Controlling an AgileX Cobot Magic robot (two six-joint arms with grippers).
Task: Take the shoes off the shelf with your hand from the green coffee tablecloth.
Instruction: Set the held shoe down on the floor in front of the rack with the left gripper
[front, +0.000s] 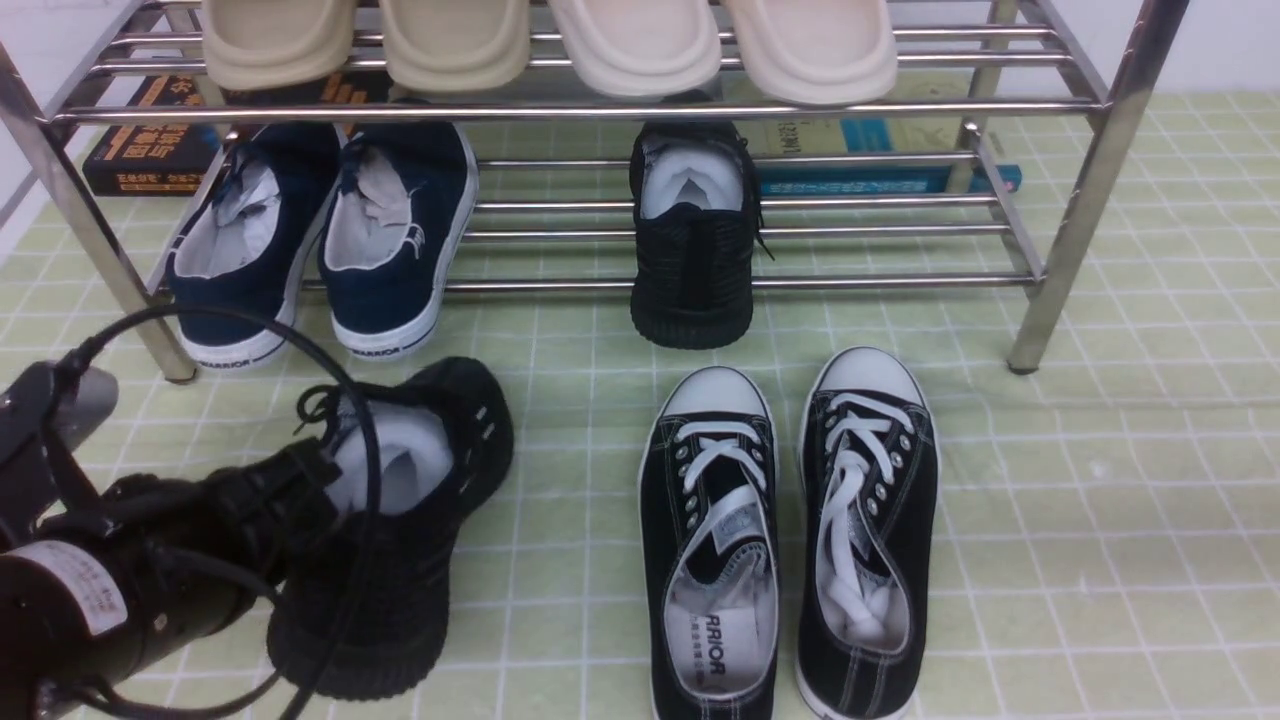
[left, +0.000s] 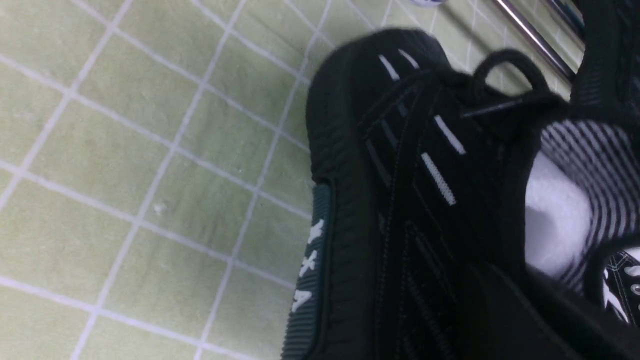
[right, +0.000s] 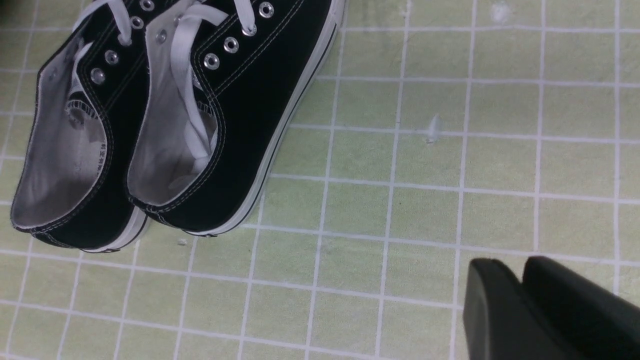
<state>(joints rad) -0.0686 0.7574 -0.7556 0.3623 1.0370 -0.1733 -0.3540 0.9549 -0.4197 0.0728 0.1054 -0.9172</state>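
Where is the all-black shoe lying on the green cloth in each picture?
Front view: the black knit shoe is at the lower left.
Left wrist view: the shoe fills the right half, close up.
Right wrist view: not in it.
Shared landmark: the green grid tablecloth, seen in all three.

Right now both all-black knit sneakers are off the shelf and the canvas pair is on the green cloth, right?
Only one knit sneaker is off the shelf, near the left arm; the front view shows the other knit sneaker still on its lower tier. The canvas pair is on the green cloth.
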